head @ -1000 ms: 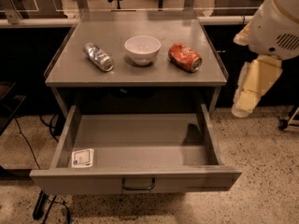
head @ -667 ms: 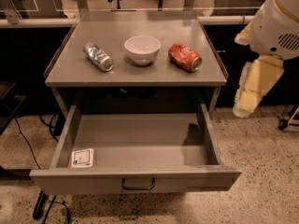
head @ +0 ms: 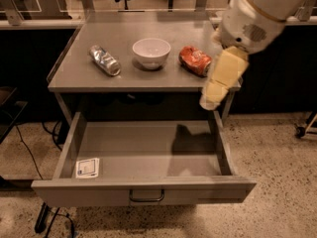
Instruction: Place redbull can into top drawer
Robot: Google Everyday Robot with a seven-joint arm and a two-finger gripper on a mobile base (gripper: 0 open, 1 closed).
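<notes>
The redbull can (head: 105, 60), slim and silver, lies on its side at the left of the grey table top (head: 124, 78). The top drawer (head: 143, 150) is pulled open below the table, with a white sticker (head: 87, 167) on its floor at the front left and a dark handle (head: 146, 197) on its front. My gripper (head: 213, 98), cream-coloured, hangs pointing down at the table's right front corner, above the drawer's right rear part. It is far to the right of the redbull can and holds nothing that I can see.
A white bowl (head: 151, 52) stands mid-table. A dented orange-red can (head: 195, 60) lies to its right, just behind my gripper. My white arm (head: 255, 19) reaches in from the upper right. Cables (head: 29, 152) lie on the speckled floor at the left.
My arm and gripper have swung left, from beside the table's right side to over its right front corner and the drawer. The cans and bowl have not moved.
</notes>
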